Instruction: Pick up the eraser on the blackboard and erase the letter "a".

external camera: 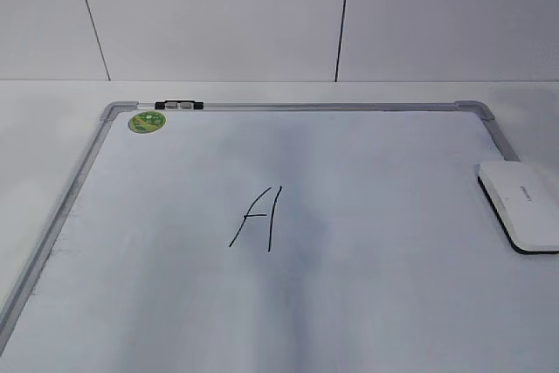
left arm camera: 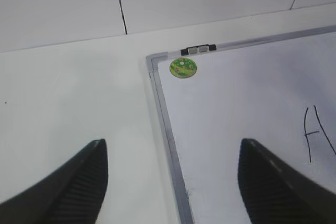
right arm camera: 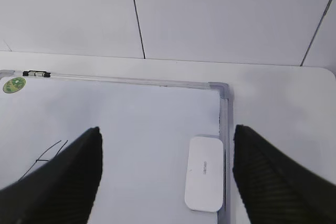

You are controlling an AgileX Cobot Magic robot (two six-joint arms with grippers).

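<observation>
The white eraser (external camera: 522, 205) lies flat at the right edge of the blackboard (external camera: 332, 107), overlapping its frame. In the right wrist view the eraser (right arm camera: 205, 173) sits low between the jaws, nearer the right finger. My right gripper (right arm camera: 167, 129) is open and empty above the board (right arm camera: 131, 80). My left gripper (left arm camera: 173, 142) is open and empty, straddling the board's left frame (left arm camera: 168, 129). An angular capital "A" (external camera: 260, 218) in black marker is at the board's middle. It also shows in the left wrist view (left arm camera: 315, 135) and the right wrist view (right arm camera: 47, 156). No small lowercase "a" shows. Neither gripper appears in the exterior view.
A round green sticker (external camera: 147, 121) and a small black-white clip (external camera: 178, 105) sit at the board's far left corner. Both also show in the left wrist view, sticker (left arm camera: 183, 67) and clip (left arm camera: 198, 49). A white panelled wall (external camera: 218, 15) stands behind the white table.
</observation>
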